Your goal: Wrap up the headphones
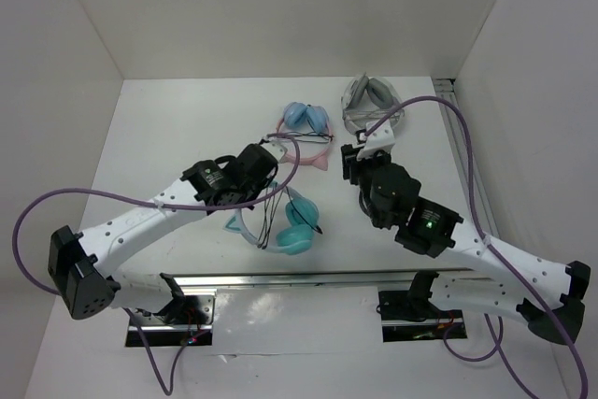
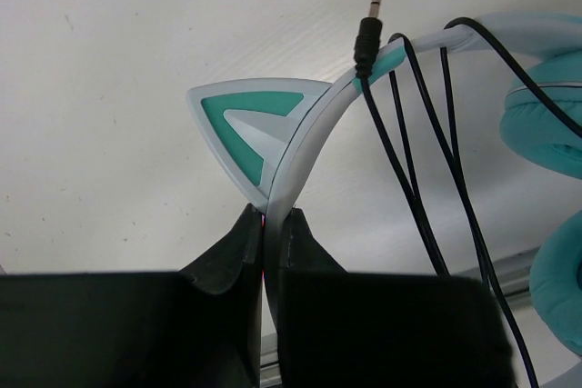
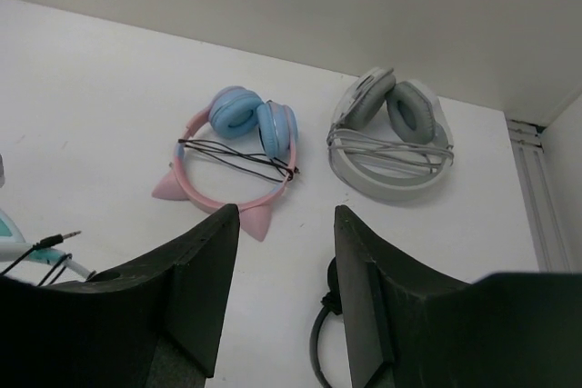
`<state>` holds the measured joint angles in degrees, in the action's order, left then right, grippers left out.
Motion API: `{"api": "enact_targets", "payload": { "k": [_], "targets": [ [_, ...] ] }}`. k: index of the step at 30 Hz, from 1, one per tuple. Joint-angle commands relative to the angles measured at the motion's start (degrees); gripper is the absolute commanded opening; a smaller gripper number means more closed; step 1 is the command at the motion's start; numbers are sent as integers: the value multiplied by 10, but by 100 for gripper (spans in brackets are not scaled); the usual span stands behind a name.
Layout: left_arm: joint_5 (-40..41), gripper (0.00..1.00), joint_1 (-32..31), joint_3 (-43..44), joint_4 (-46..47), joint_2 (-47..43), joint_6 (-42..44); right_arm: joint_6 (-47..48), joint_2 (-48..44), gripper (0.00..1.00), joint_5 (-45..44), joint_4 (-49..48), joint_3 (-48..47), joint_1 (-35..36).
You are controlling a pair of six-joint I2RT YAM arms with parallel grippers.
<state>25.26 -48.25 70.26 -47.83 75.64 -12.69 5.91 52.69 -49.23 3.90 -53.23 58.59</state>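
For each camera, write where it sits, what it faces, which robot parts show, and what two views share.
Top external: high behind, looking down on the table; both arms show.
Left wrist: looks along the left claw, shut on the teal headphones.
Right wrist: faces forward past the open right claw at the pink headphones.
Top and right wrist share the pink headphones.

Down onto the headphones (image 1: 297, 235) from above; tight against them from left wrist; farther from right, sharing their plug (image 3: 68, 237).

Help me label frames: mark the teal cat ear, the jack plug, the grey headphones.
cat ear (image 2: 259, 103), left wrist view, teal face
plug (image 2: 366, 43), left wrist view, black sleeve
grey headphones (image 3: 391, 184), right wrist view, headband
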Motion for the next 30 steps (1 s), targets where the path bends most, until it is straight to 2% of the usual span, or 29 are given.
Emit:
{"api": "enact_targets", "payload": {
  "k": [1, 7, 12, 14, 16, 17, 22, 26, 30],
  "targets": [
    [-11, 0, 31, -21, 72, -47, -28, -35, -21, 54, -10, 23, -21, -3],
    [-31, 0, 38, -33, 118, -59, -68, -47, -21, 55, -5, 34, -27, -3],
    [-18, 0, 32, -45, 178, -15, -102, -106, -31, 58, 0, 60, -27, -3],
    [-18, 0, 32, -51, 200, 8, -102, -128, -53, 64, 0, 68, -21, -3],
    [-13, 0, 32, -57, 239, 46, -102, -154, -66, 90, 8, 80, -21, -3],
    [-13, 0, 32, -62, 254, 58, -108, -160, -78, 100, 13, 93, -21, -3],
    [-50, 0, 44, -94, 401, 130, -101, -201, -125, 100, 62, 116, -16, 2],
    [-57, 0, 34, -79, 435, 200, -115, -201, -152, 100, 83, 128, -10, 2],
    [-27, 0, 29, -55, 435, 244, -127, -195, -152, 100, 88, 150, -17, 2]
  ]
}}
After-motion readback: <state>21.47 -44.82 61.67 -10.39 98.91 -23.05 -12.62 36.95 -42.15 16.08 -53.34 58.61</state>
